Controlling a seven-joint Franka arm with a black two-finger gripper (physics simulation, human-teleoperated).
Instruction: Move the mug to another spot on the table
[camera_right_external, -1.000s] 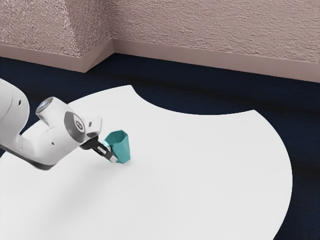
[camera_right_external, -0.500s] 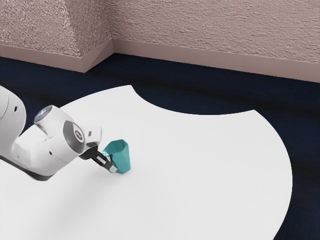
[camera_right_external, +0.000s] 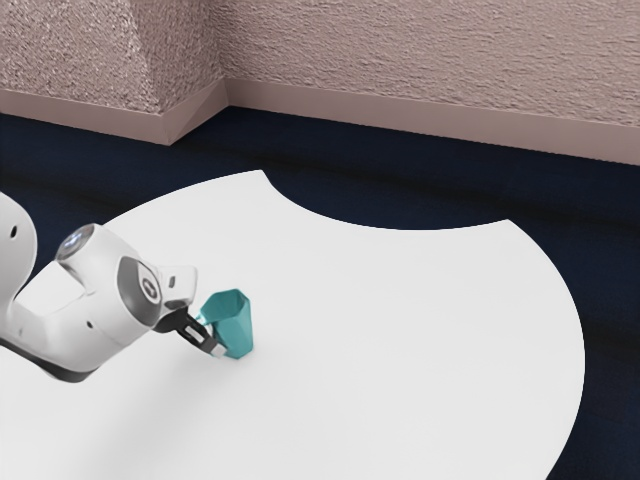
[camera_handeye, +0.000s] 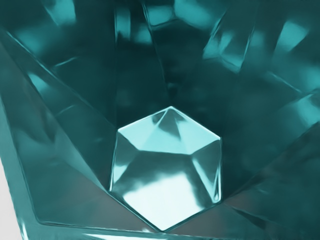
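You're in the carry step here, as far as I can judge. The end effector (camera_right_external: 207, 343) is at the side of the teal mug (camera_right_external: 232, 322) that faces the arm (camera_right_external: 90, 310). One dark finger runs down the outside of that wall, so it looks clamped on the mug's handle rather than spread around the whole body. The mug is standing about upright. It's over the part of the white desk (camera_right_external: 420, 330) toward the exterior view's left, near the arm and well away from the curved far edge. I honestly can't tell if its base is brushing the desk or riding just above it.

Contents are the easy part. The wrist view looks straight down the mug (camera_handeye: 167, 175) to its faceted bottom, and there's nothing in there, just shiny teal walls and a bare floor panel. So the move won't spill anything.

For the next move, I'd say pick your drop spot on open desk and keep the mug level, so the base lands flat and not on one edge. Only then let the fingers come apart. With a pinch on the handle the mug could swing or slip if you jerk it, so go gently. After release, back the fingers off the handle, or you'll likely knock it over on the way out.
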